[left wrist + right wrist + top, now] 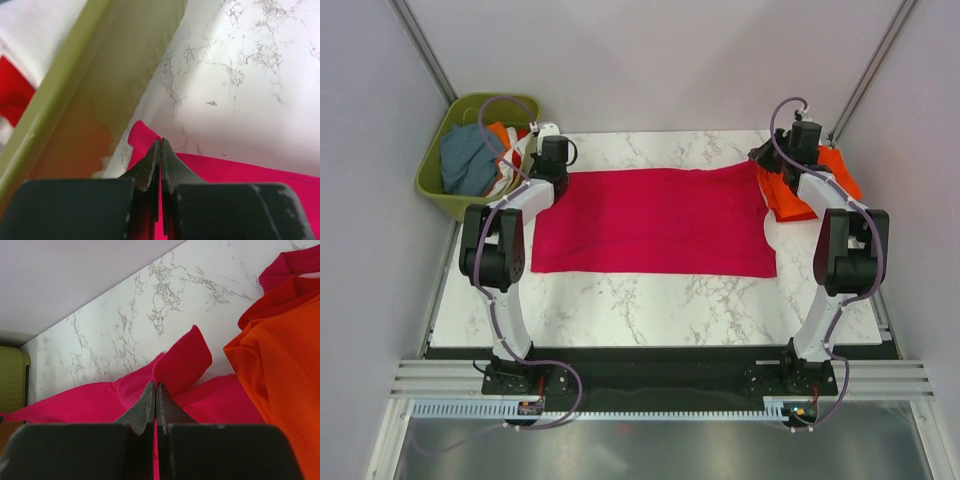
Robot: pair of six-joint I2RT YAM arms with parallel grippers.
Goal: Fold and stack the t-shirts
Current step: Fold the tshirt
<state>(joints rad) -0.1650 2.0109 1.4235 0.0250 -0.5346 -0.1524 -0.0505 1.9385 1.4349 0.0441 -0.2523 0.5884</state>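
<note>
- You were mid-fold on the magenta shirt point(655, 222), which lay spread as a wide rectangle across the middle of the table point(650, 300). Both of its far corners were taken up.
- Your left gripper point(160, 142) sat at the shirt's 10 o'clock corner with its jaws clenched on the cloth, just beside the wall of the basket point(60, 90).
- Your right gripper point(155, 386) sat at the 2 o'clock corner, jaws pinched on a raised flap of the hem. The orange shirt point(285, 375) was just beside it.
- The next move, as I judged it, called for drawing both corners level toward 6 o'clock, so the far edge would land on the near hem. (The orange shirt looked close enough to snag.)
- The surface was smooth white marble-pattern, so the cloth would probably slide rather than catch.
- Pale walls point(650, 60) closed the cell in. The basket stood off the table's 10 o'clock corner, holding unfolded garments point(468, 160) in grey-blue, orange, white and red. A metal rail point(650, 380) ran along 6 o'clock.
</note>
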